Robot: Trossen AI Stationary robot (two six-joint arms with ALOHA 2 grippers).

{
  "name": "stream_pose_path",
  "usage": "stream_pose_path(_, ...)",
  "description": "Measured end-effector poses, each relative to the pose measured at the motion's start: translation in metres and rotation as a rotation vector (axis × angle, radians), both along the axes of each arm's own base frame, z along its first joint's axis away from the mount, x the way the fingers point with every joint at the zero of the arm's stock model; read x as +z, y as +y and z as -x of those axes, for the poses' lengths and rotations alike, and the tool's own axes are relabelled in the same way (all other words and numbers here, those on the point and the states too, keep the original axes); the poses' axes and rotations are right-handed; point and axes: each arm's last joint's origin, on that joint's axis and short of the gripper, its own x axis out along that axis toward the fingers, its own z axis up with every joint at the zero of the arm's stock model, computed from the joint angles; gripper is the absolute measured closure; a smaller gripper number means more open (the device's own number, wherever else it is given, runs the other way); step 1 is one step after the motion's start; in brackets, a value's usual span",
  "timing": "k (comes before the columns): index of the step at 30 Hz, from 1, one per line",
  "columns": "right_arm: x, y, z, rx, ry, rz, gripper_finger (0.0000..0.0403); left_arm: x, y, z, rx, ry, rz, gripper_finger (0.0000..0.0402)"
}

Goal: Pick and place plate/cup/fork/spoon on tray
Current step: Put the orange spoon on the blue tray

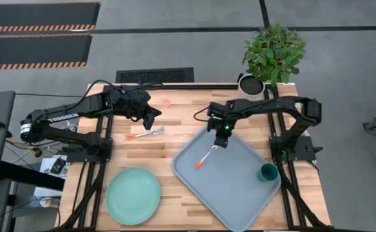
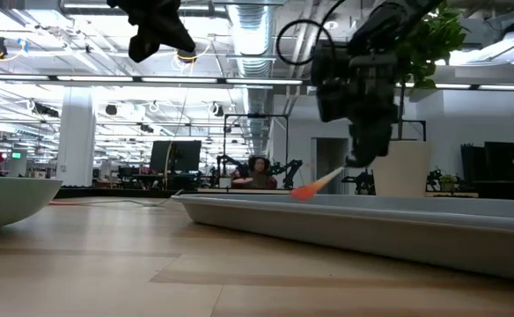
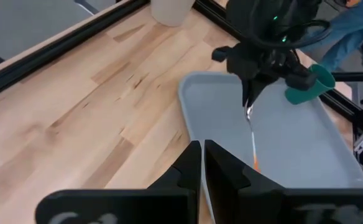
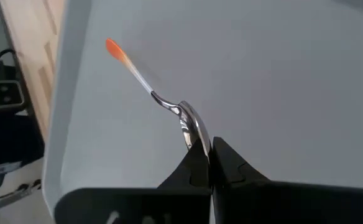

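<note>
A pale wooden table (image 1: 175,109) stands on grey floor, an open workshop with bright ceiling lights beyond. "TROSSEN" reads along the left arm, whose pincer (image 1: 150,120) hangs pressed together and empty above the fork (image 1: 145,135), which lies across the boards. The plate (image 1: 132,195) sits at the near left. The right pincer (image 1: 221,141) pinches the spoon (image 1: 206,156) by its bowl over the tray (image 1: 239,193), orange handle slanting down toward the plate. The cup (image 1: 267,173) stands on the tray's right edge.

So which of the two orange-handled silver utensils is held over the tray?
The round-headed silver spoon, pinched at its bowl by the right hand. The pronged fork lies on the wooden table.
</note>
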Motion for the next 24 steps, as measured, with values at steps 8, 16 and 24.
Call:
stream_pose_path(8, -0.002, -0.012, -0.031, 0.025, -0.027, 0.013, 0.0399, -0.001, 0.0, 0.001, -0.003, 0.01, 0.001, 0.0396)
stream_pose_path(16, -0.025, -0.016, -0.036, 0.014, 0.042, -0.024, 0.0399, -0.002, 0.0, 0.002, -0.001, 0.029, 0.005, 0.0396)
stream_pose_path(24, -0.037, -0.023, -0.037, -0.034, 0.078, -0.051, 0.0398, -0.002, 0.0, 0.002, 0.018, 0.031, -0.009, 0.0396)
